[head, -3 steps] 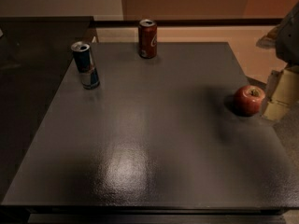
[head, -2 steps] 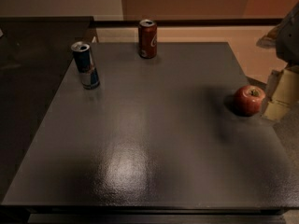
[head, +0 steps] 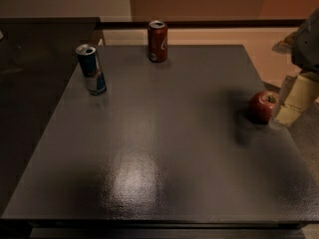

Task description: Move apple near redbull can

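Gripper (head: pixel 294 102) sits at the right edge of the table (head: pixel 164 148), partly cut off by the frame, but the jaws are wide open and around nothing. Apple (head: pixel 262 106) rests on the surface just beside the jaws, on their table-middle side; touching or apart, can't tell. Redbull can (head: pixel 91 69) stands upright well apart from the jaws, across the table toward the far corner. Cola can (head: pixel 157 41) is also upright and far from the jaws, by the back edge. Likely risks: the apple is round and close to the edge, so a glancing close could roll it off. Release it carelessly and it may roll away. Come in low by the slim redbull can and you could tip it. Don't stop at the cola can instead. The arm above the jaws is mostly out of frame.
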Robot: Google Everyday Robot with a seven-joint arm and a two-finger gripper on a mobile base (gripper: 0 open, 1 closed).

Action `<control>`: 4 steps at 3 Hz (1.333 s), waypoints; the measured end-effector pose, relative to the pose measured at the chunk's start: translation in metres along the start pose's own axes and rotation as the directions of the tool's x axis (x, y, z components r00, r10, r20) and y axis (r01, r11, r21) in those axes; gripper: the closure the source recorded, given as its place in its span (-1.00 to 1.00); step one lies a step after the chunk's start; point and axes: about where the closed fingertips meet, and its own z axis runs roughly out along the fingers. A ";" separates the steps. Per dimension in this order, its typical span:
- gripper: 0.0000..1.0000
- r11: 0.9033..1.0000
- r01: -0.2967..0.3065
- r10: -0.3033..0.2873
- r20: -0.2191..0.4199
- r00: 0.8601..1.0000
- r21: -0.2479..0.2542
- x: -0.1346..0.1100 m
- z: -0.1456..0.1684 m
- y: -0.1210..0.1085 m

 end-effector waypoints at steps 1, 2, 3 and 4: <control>-1.00 0.999 -0.042 0.043 0.050 0.998 -0.023 0.013 0.020 -0.017; -1.00 0.996 -0.080 0.084 0.096 0.992 -0.045 0.029 0.045 -0.031; -1.00 0.991 -0.125 0.131 0.137 0.982 -0.056 0.048 0.069 -0.040; -1.00 0.988 -0.142 0.151 0.160 0.976 -0.065 0.057 0.078 -0.042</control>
